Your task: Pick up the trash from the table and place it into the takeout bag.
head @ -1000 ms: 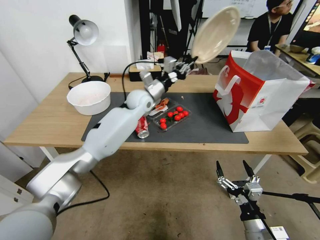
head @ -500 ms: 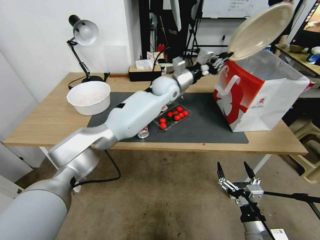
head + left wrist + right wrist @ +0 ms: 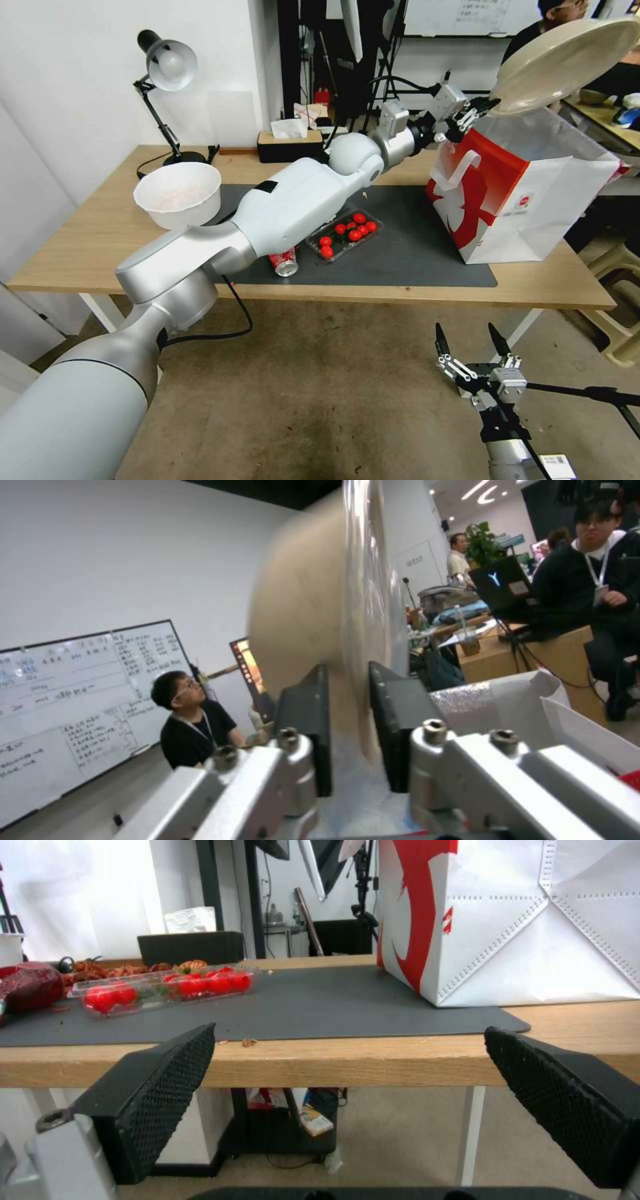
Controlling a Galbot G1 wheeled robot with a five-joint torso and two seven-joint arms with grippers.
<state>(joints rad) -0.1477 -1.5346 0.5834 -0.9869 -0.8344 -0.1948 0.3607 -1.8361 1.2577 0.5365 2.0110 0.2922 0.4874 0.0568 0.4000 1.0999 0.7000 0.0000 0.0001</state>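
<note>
On the desk (image 3: 100, 247) I see the red soda can (image 3: 285, 260) lying left of my left end effector (image 3: 481, 110), which is letting go of the round beige bowl (image 3: 567, 63) tilted above the takeout bag (image 3: 533, 193); released off-centre, it may catch the rim. My right end effector (image 3: 469, 347) hangs low, fingers apart
</note>
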